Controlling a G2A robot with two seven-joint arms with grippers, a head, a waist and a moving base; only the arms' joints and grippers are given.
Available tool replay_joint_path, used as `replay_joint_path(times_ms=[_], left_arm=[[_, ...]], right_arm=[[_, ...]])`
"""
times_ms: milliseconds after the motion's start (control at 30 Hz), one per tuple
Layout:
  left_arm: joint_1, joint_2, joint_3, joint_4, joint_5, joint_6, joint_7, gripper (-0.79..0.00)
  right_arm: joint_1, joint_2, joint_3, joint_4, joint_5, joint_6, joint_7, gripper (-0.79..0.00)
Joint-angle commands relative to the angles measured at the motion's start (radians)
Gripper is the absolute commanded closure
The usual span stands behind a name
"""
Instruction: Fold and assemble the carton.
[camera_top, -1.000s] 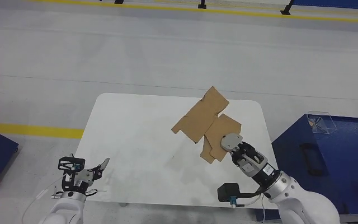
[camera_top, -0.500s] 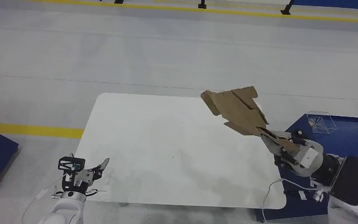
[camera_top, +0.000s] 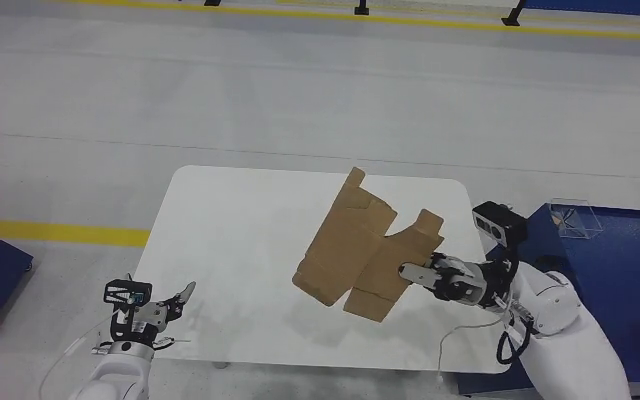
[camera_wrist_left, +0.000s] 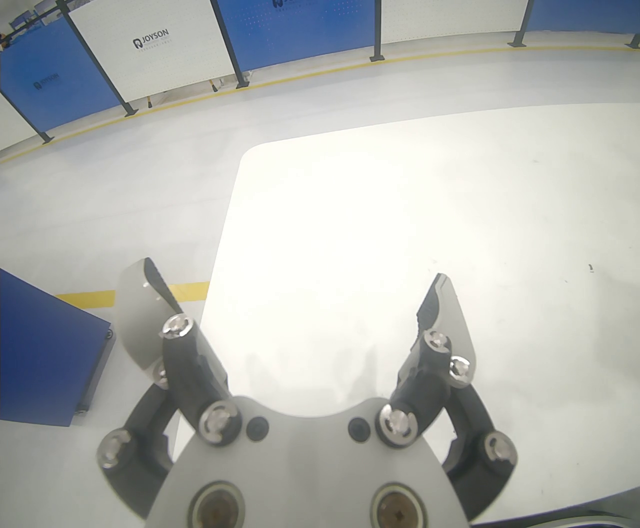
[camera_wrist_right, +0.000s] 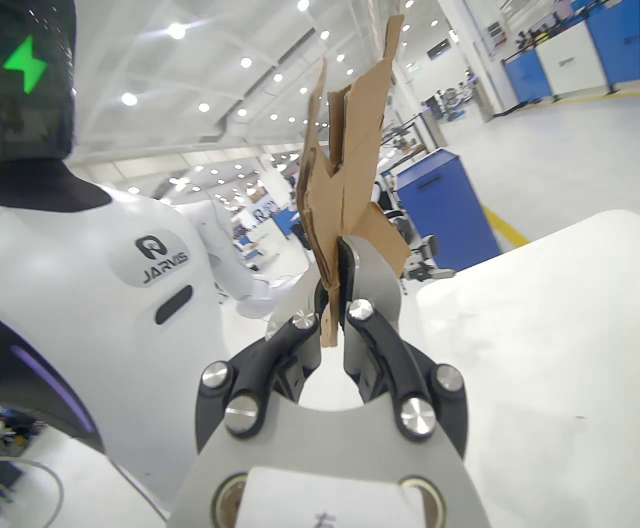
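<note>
A flat brown carton (camera_top: 360, 250) hangs in the air over the right half of the white table (camera_top: 230, 250), held by one edge. My right gripper (camera_top: 412, 272) is shut on that edge, coming in from the table's right side. In the right wrist view the carton (camera_wrist_right: 340, 165) stands edge-on between the fingers of the right gripper (camera_wrist_right: 334, 280). My left gripper (camera_top: 160, 310) is at the table's near left corner, open and holding nothing; in the left wrist view the left gripper (camera_wrist_left: 295, 295) has bare table between its fingers.
A blue cabinet (camera_top: 570, 280) stands just off the table's right edge, with a small clear box (camera_top: 572, 218) on top. Another blue block (camera_wrist_left: 45, 360) sits beyond the table's left edge. Pale floor with yellow lines surrounds the table.
The right arm swung the carton from the far right edge back over the table, turning its broad face upward. The left arm has not moved.
</note>
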Motion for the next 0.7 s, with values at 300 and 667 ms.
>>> replay_joint_path(times_ms=[300, 667], left_arm=[[0.0, 0.0, 0.0, 0.0, 0.0, 0.0, 0.0, -0.785], [0.0, 0.0, 0.0, 0.0, 0.0, 0.0, 0.0, -0.785]], right_arm=[[0.005, 0.0, -0.023, 0.008, 0.036, 0.011, 0.01, 0.0], [0.0, -0.003, 0.026, -0.1, 0.363, 0.111, -0.036, 0.0]])
